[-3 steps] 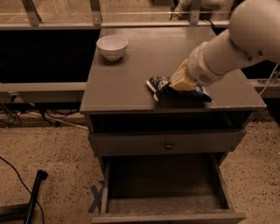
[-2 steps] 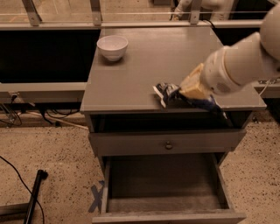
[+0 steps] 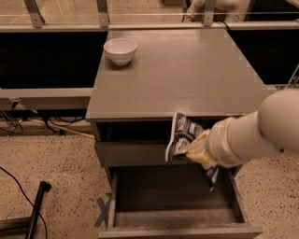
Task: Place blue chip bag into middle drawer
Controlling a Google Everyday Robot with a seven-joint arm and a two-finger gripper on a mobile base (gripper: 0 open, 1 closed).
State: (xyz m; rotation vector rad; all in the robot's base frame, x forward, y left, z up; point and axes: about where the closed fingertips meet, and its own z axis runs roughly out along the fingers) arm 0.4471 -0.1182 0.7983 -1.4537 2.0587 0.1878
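Note:
The blue chip bag (image 3: 180, 136), crumpled, dark blue with white print, hangs in front of the cabinet just below the front edge of its top. My gripper (image 3: 198, 150), with yellowish fingers on a thick white arm coming in from the right, is shut on the bag's right side. A second piece of the bag shows below the gripper. The middle drawer (image 3: 154, 193) is pulled open below them, its bare grey floor showing. The bag is held above the drawer's back right part and is not touching it.
A white bowl (image 3: 120, 50) stands at the back left of the grey cabinet top (image 3: 187, 70). A closed grey drawer front (image 3: 131, 153) sits behind the bag. A black pole (image 3: 36, 209) and cables lie on the floor at left. A metal railing (image 3: 100, 13) runs behind the cabinet.
My gripper has carried the bag off the right part of the cabinet top, forward over the front edge and down, to in front of the cabinet above the open drawer.

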